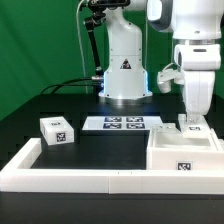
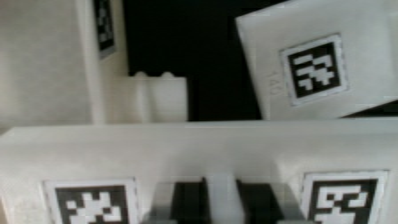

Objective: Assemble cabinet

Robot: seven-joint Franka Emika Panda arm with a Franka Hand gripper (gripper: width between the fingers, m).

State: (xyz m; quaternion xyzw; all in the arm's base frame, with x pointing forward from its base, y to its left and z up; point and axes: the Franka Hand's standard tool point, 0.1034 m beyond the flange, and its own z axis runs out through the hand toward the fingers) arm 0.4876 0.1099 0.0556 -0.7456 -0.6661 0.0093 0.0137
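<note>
One small white plastic drawer block (image 1: 55,128) w/ a black-and-white square tag sits alone at the exterior view's left. It rests on the black worktop (image 1: 100,145), well back from the long white border rail (image 1: 80,172) that runs along the front. Ctr: the marker board (image 1: 125,123) lies flat, w/ the arm's white pedestal (image 1: 125,65) behind it. At the exterior view's right stands the large white boxy plastic cabinet body (image 1: 185,152), open side up, one tag on its near wall, long axis running approx. across the view.

The gripper (image 1: 193,121) hangs pointing straight down over the body's far right corner. So the task's thing lies directly below it, not off to a side. The loose block is well apart, on the other side of the marker board. Only one arm, so no choice of reach.

Contents: the body's hollow looks mostly bare from the exterior view. A small white tagged piece (image 1: 192,128) shows right at the fingertips near the far wall. It seems to be held btw. the fingers.

Wrist view, close and blurred: a tilted white tagged panel (image 2: 311,65), a short white post (image 2: 157,95) and a broad white face w/ two tags (image 2: 196,150). The gripper stands nearly closed and seems to hold something. My guess: the next move turns on vertical clearance over that corner, not sideways travel.
</note>
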